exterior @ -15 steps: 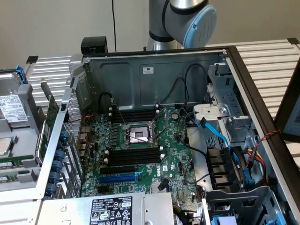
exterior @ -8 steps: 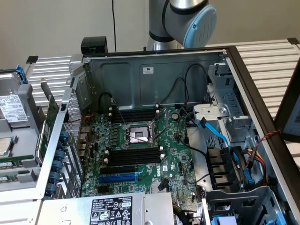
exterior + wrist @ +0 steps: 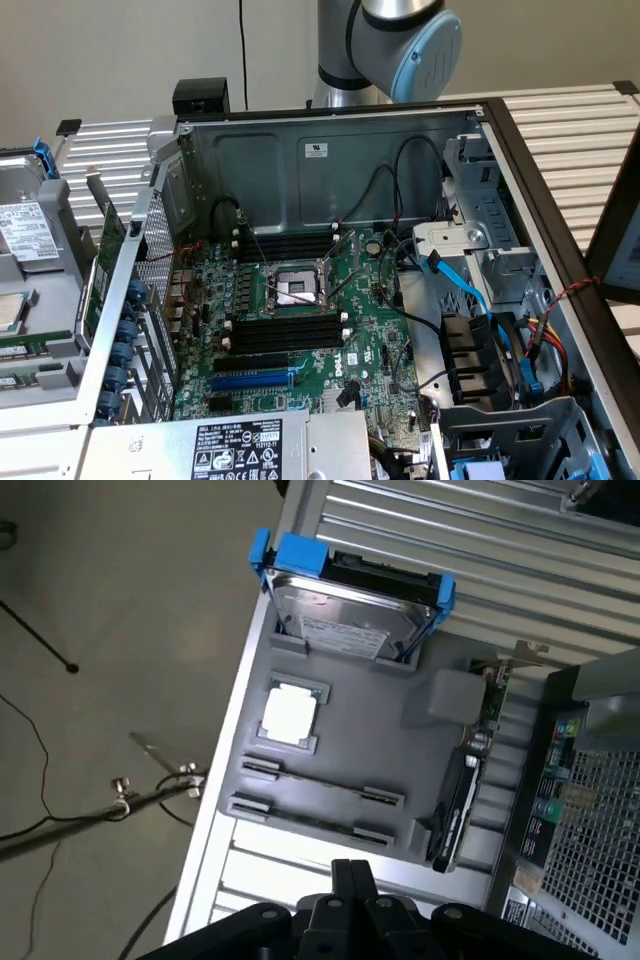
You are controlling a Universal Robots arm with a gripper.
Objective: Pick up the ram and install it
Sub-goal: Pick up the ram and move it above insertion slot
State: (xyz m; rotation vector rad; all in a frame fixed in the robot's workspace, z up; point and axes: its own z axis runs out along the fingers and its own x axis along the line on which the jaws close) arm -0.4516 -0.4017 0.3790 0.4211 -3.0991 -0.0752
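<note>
Slatted metal tabletop (image 3: pixel 450 560) carries everything. Nearest, the gripper (image 3: pixel 352 872), cut off by the frame edge, is closed and empty. Beyond it, one grey tray (image 3: pixel 370 750) holds two ram (image 3: pixel 320 783) sticks, faint thin lines on edge, then one processor (image 3: pixel 290 715) and one hard drive (image 3: pixel 345 620).

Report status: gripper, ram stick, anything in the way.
Black gripper shut, empty, above grey plastic tray. Thin dark ram stick sits in tray clips, untouched. Pale square processor chip beside it, apart.

Two ram (image 3: pixel 322 784), one drive (image 3: pixel 345 615), one processor (image 3: pixel 289 715) (trayed)
</note>
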